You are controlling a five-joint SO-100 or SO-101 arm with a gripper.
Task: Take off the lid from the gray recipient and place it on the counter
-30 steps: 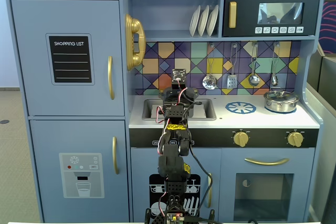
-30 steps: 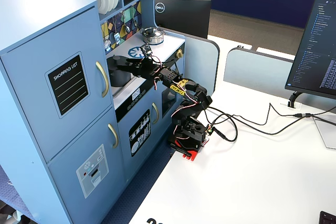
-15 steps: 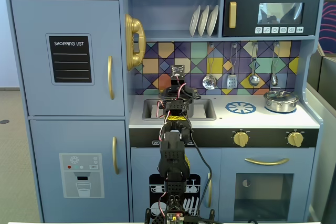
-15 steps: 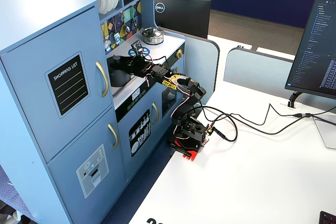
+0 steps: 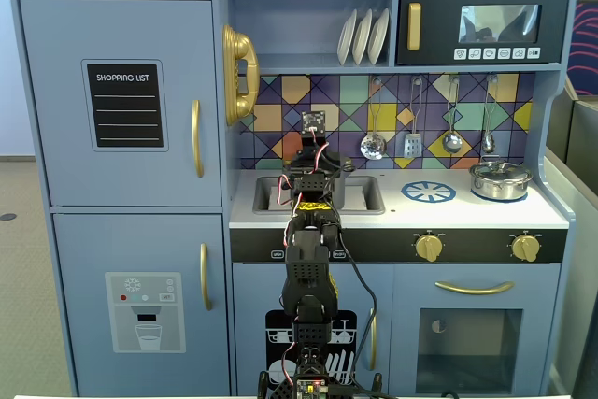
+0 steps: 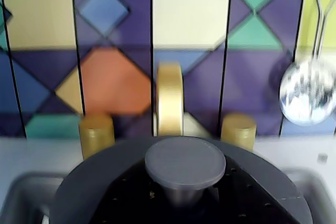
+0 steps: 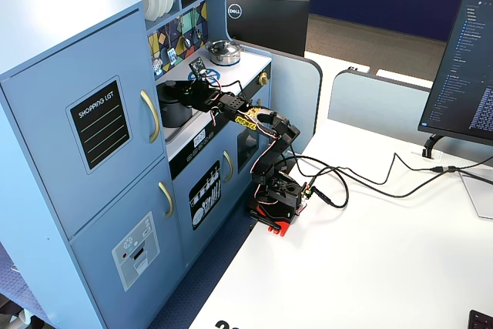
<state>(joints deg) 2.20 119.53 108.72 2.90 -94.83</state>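
Note:
The dark gray lid (image 6: pixel 105 182) fills the bottom of the wrist view, its round knob (image 6: pixel 185 163) centred just below the camera. The gray pot (image 7: pixel 174 105) stands in the sink recess of the white counter (image 5: pixel 467 212). In a fixed view the arm hides the pot, with only a dark edge (image 5: pixel 348 166) showing. My gripper (image 7: pixel 194 92) reaches over the pot's top, and it also shows from the front in a fixed view (image 5: pixel 318 167). Its jaws are not clearly seen in any view, so I cannot tell whether they grip the knob.
A gold faucet (image 6: pixel 169 98) and two gold taps (image 6: pixel 96 132) stand right behind the pot against the tiled backsplash. A ladle (image 6: pixel 307 93) hangs at the right. The blue burner disc (image 5: pixel 429 192) and a shiny silver pot (image 5: pixel 500 179) sit on the counter's right part.

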